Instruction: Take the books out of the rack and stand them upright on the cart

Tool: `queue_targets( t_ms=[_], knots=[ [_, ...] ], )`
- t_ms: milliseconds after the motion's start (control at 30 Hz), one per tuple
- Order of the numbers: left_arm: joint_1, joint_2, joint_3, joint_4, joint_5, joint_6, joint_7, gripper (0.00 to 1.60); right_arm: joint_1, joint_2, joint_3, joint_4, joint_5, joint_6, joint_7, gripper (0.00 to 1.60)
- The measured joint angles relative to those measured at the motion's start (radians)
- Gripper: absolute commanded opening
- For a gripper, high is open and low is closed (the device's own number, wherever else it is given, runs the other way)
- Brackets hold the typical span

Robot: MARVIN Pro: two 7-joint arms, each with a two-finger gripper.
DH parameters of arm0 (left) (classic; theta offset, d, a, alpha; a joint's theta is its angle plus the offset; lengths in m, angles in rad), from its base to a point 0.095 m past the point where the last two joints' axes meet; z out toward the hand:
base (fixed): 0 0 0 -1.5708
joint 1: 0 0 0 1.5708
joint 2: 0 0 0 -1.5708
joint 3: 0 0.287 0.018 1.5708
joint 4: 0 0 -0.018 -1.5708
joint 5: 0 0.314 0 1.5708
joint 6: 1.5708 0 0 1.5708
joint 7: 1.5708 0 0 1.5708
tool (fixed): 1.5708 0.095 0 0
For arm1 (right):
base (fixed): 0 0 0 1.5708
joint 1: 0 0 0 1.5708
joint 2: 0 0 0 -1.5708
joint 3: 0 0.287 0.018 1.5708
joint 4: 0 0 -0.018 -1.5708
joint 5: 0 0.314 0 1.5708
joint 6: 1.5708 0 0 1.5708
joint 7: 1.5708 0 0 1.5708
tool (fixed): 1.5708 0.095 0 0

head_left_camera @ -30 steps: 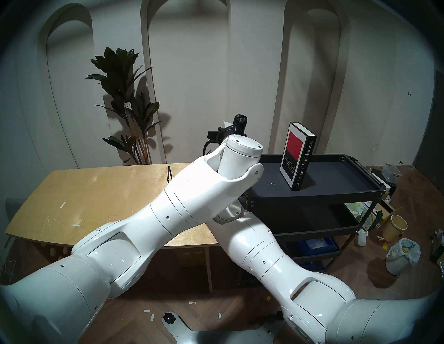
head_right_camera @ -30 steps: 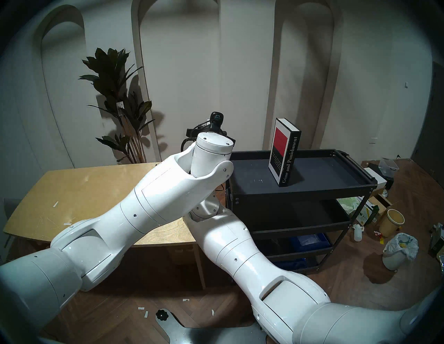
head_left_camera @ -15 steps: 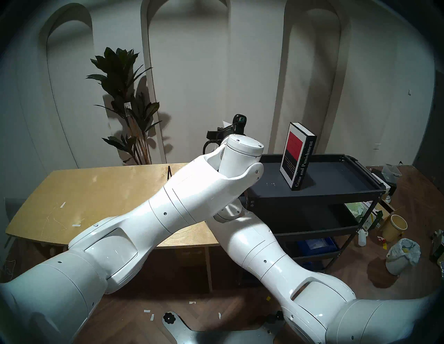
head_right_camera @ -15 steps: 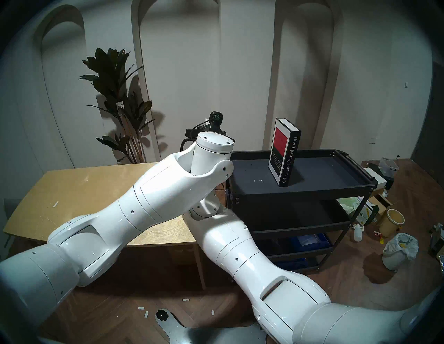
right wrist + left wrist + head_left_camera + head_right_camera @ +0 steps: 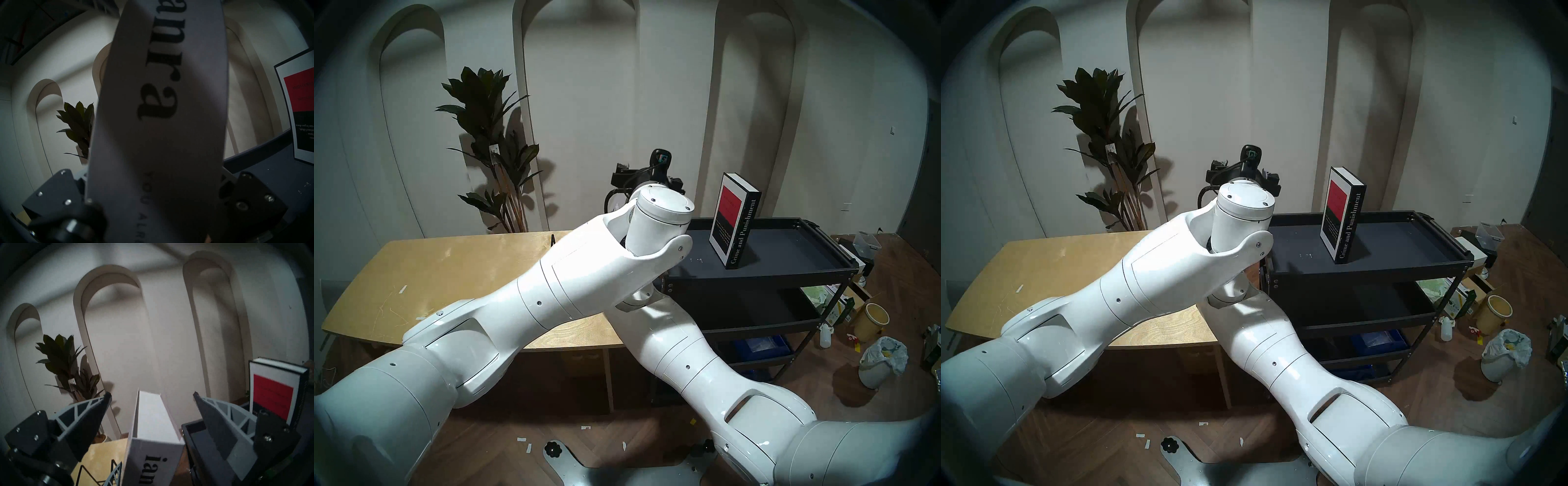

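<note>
The black book (image 5: 734, 220) stands upright on the cart (image 5: 789, 271), arms crossed beside it

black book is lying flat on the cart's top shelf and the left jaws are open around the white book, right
Not quite: the black book stands upright on the cart's top shelf, as the head view shows. The rest holds: in the left wrist view the left gripper has its jaws open either side of the white book.

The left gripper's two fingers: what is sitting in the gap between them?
In the left wrist view, the pale grey book stands between the open left gripper's fingers, touching neither.
</note>
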Motion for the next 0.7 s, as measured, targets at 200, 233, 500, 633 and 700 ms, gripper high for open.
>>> queue_targets(
  t_ms=[200,233,500,633,700],
  knots=[
    [-0.044,0.002,-0.025,-0.093,0.056,-0.042,0.019,1.6,0.015,0.0,0.01,0.005,-0.002,0.039,-0.021,0.0],
    [-0.055,0.01,-0.042,-0.116,0.067,-0.049,0.026,1.6,0.018,0.001,0.013,0.008,-0.003,0.047,-0.025,0.0],
    [-0.095,0.091,-0.17,-0.209,0.101,-0.075,0.09,1.6,0.036,0.014,0.021,0.014,-0.011,0.078,-0.033,0.0],
    [-0.098,0.137,-0.243,-0.196,0.112,-0.077,0.135,1.6,0.046,0.031,0.026,0.008,-0.02,0.088,-0.028,0.0],
    [-0.095,0.157,-0.274,-0.175,0.115,-0.077,0.154,1.6,0.052,0.04,0.03,0.002,-0.024,0.09,-0.025,0.0]
  ],
)
